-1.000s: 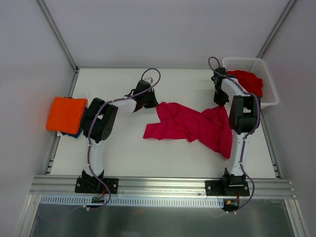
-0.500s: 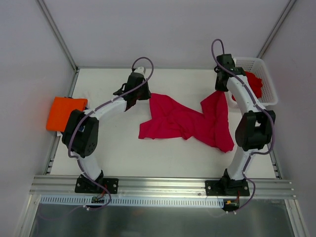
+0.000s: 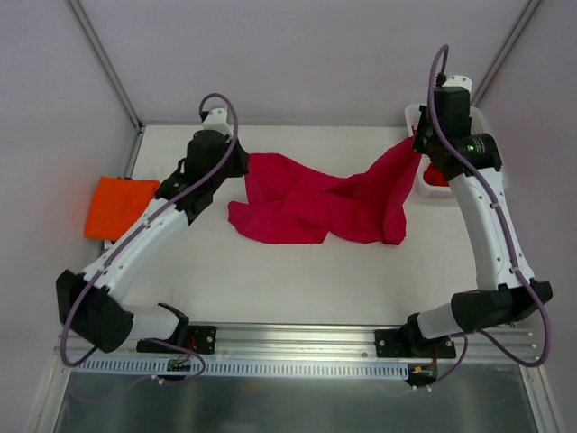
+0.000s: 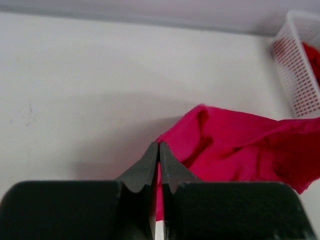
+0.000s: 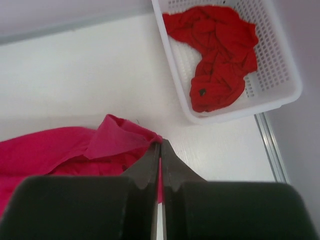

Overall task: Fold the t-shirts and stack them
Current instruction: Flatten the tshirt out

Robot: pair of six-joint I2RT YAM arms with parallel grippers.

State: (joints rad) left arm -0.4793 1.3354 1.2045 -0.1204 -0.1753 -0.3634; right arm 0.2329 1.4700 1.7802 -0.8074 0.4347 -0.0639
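Clamped fully shut on crimson-pink t-shirt (image 3: 306, 200) with left gripper (image 4: 159, 149), at left corner; same with right gripper (image 5: 160, 149), at right corner, near white basket (image 5: 280, 95) with red t-shirt (image 5: 217, 50) inside.

The crimson-pink t-shirt (image 3: 315, 203) was soft, matt, creased cloth, red t-shirt (image 5: 217, 55) likewise cloth, basket (image 5: 278, 75) was smooth white plastic lattice, counter (image 3: 297, 280) looked smooth and matt, left gripper (image 4: 159, 146) matt black.
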